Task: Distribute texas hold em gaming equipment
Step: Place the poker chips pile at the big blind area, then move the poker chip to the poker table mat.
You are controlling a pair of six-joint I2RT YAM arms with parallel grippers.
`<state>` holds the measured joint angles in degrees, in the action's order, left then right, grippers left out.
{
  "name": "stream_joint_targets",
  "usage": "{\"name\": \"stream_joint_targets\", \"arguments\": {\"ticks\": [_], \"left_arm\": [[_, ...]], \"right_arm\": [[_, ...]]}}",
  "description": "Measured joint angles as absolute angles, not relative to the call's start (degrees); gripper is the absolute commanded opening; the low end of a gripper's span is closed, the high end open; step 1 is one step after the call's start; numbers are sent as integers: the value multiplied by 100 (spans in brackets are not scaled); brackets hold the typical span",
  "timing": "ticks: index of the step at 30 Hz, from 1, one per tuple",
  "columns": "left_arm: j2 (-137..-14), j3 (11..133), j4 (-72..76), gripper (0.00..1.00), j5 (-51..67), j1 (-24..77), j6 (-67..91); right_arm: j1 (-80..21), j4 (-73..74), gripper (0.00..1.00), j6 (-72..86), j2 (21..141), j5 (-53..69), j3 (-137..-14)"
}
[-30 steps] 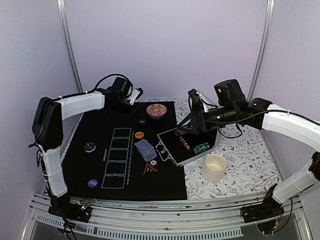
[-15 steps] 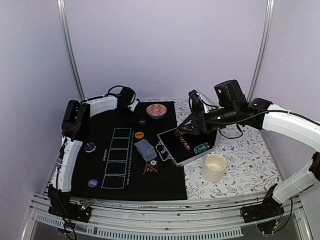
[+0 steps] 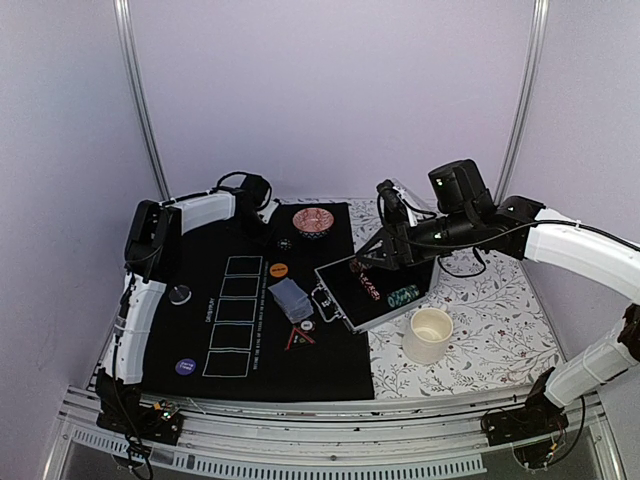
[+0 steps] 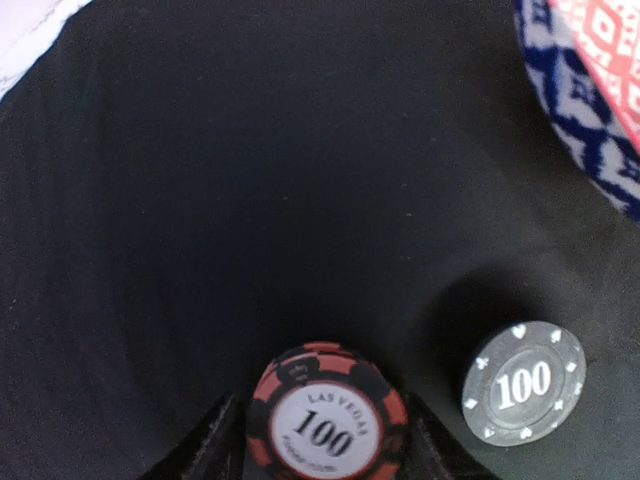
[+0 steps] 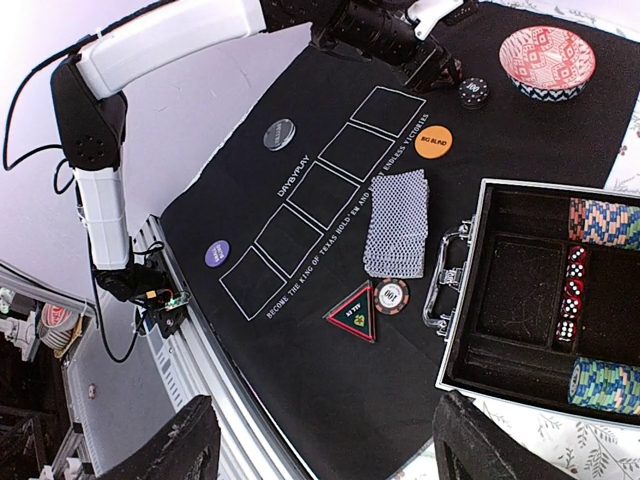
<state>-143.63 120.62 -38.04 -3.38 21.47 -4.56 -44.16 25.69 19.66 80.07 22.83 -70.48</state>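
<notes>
- Between the two fingers (image 4: 215, 445) of the left gripper (image 4: 325, 452), low in its wrist view, a red-and-black striped chip (image 4: 328, 425) printed "LAS VEGAS 100" lies flat; the fingers stand close on either side of its rim, and whether they press it cannot be told
- Just right of it on the black mat (image 4: 250, 200) lies a black chip (image 4: 523, 383) marked "100", near the red patterned bowl (image 4: 590, 100)
- Spread wide and empty, the right gripper (image 5: 335, 445) hangs above the open metal case (image 5: 520, 290), which holds red dice (image 5: 572, 295) and two chip stacks (image 5: 605, 222)
- Beyond the case, the mat reads "DAYBYPLAY" and "BECOME THE KING OF TEXAS HOLD'EM" beside five card outlines
- Around those outlines lie the card deck (image 5: 398, 222), an orange disc (image 5: 433, 141) lettered "BIG BLIND", a purple disc (image 5: 217, 253), and a triangle marker (image 5: 352, 312) just beside another chip (image 5: 391, 296)
</notes>
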Motion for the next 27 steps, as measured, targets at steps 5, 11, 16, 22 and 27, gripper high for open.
{"name": "stream_joint_targets", "arguments": {"ticks": [5, 11, 16, 22, 27], "left_arm": [[-14363, 12064, -3817, 63, -366, 2145, -473], [-14350, 12073, -3811, 73, -364, 2130, -486], [-14088, 11810, -3785, 76, -248, 2169, -475], [-12422, 10455, -3378, 76, -322, 2390, -231], [-10127, 8558, -2523, 71, -364, 3223, -119]], "right_arm": [[-4416, 2585, 75, 1949, 7999, 2272, -7048], [-4416, 2611, 75, 1944, 7981, 2274, -7048], [-4416, 2641, 75, 1922, 7940, 2252, -7048], [-4416, 2663, 75, 1909, 7848, 2211, -7046], [-4421, 2718, 74, 1898, 7839, 2014, -6925]]}}
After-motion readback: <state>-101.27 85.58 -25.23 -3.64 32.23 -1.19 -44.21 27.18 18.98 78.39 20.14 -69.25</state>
